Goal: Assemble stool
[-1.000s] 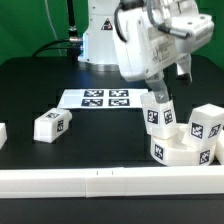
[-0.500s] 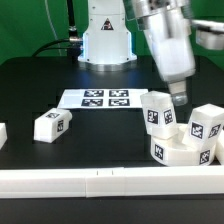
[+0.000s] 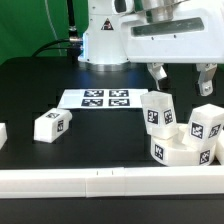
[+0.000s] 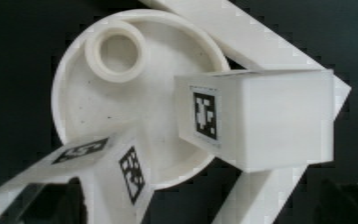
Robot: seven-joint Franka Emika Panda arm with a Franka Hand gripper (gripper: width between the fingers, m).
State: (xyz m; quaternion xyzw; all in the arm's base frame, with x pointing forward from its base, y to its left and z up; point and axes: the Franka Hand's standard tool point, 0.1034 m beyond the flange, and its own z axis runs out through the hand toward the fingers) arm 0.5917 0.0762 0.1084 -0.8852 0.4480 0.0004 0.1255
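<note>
Fig.: gripper [image 3: 181,76], jaws apart & empty, is hovering over seat disc [image 3: 180,155] at exterior view's right, beside upright leg block [image 3: 157,110]; prob. going next for upright leg block, so centre jaws across flat sides before closing.

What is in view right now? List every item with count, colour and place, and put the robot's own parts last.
seat disc: one, white with black-and-white tags, on the table at the exterior view's lower right.
standing leg blocks: two, white, tagged, upright on the seat disc.
loose leg block: one, white, tagged, on the table at the exterior view's left.
marker board: one, white, flat at mid-table.
border rail: white, along the near edge.
cut-off white object: one, at the exterior view's left edge; cannot tell what.
table: one, black.
robot base: one, white, behind the marker board.
gripper: one, open, empty, above the seat disc.
</note>
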